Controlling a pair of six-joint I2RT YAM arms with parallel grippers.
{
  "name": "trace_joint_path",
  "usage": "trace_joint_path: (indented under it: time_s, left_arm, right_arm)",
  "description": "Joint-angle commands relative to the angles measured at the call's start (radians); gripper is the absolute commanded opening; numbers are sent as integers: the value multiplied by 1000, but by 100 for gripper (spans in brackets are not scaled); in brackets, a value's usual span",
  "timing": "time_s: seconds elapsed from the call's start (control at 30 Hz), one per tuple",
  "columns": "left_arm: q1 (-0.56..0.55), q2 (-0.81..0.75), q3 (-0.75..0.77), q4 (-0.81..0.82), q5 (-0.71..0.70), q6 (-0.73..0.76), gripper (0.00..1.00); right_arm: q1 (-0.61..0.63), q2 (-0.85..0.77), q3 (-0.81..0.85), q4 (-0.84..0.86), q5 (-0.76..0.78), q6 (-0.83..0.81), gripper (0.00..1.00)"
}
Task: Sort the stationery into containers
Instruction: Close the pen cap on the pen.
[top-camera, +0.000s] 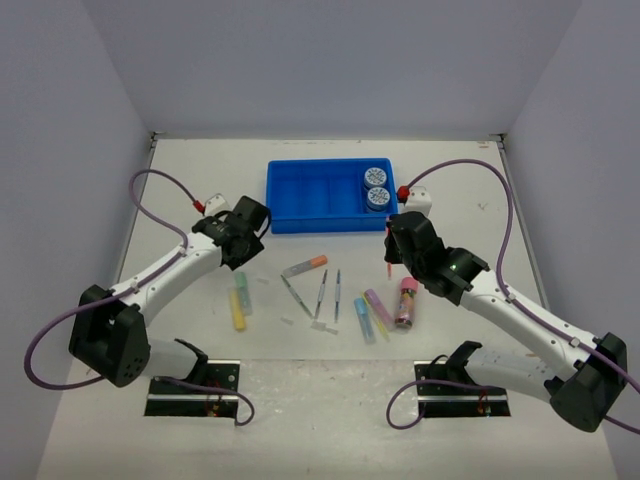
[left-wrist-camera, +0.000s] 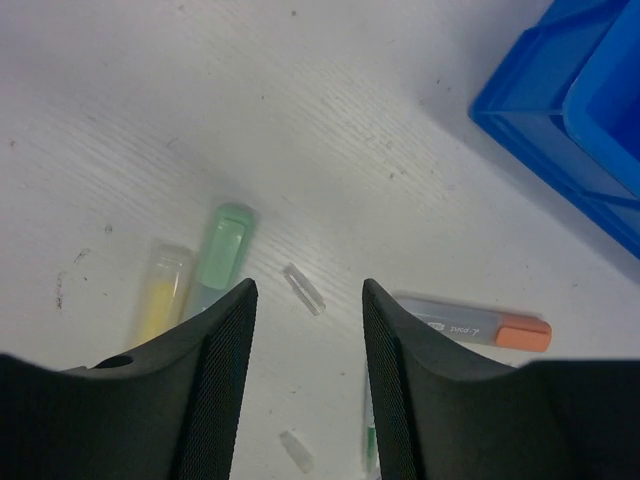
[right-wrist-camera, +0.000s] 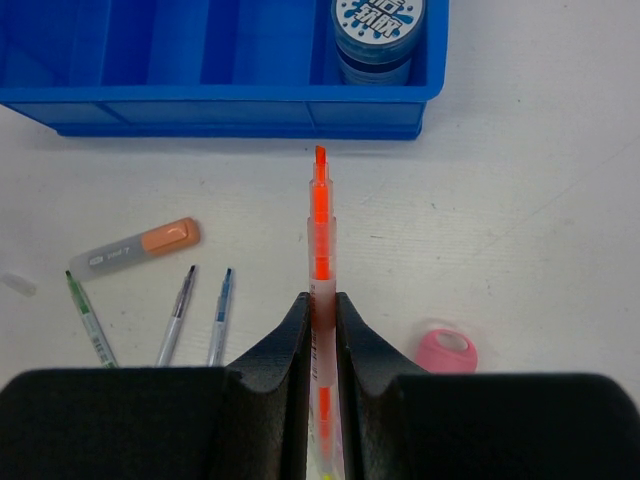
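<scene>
While the right claw (right-wrist-camera: 320, 300) gripped an orange marker (right-wrist-camera: 320, 215), the left claw (left-wrist-camera: 305, 288) stood open and empty.
Marker was clamped near its middle, tip toward 12 o'clock, just short of the blue tray's (right-wrist-camera: 240, 112) near wall; two round-lidded jars sat in the tray's 3 o'clock compartment; thin pens (top-camera: 322, 288) and pastel markers (top-camera: 238, 312) lay loose at its 6 o'clock. Risk: the overhang could let the marker pivot, or its tip snag the wall, dropping it outside; the seemingly bare tip might streak the counter (top-camera: 200, 180). Counter was white, scuffed; plain pale walls (top-camera: 330, 60) stood on three sides.
</scene>
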Motion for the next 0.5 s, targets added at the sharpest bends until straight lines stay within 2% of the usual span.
trace_joint_path:
  time_s: [0.0,0.07,0.1,0.2,0.47]
  left_arm:
    - [22,64,13,43,95,-8,47]
    - [22,100,26,34,120,-41,41]
    - [21,113,33,21,132,-56,35]
    - [21,136,17,21,158,-90,31]
    - [18,157,-27,66,180,-106,30]
  right_arm:
    - [-5,5,-3,42,-7,-14,0]
    - [-5,6,-4,43,-7,-16,0]
    - [-5,6,-4,44,-6,-16,0]
    - [-5,5,-5,44,-4,-16,0]
    - [-4,5,-7,49,-9,-17,0]
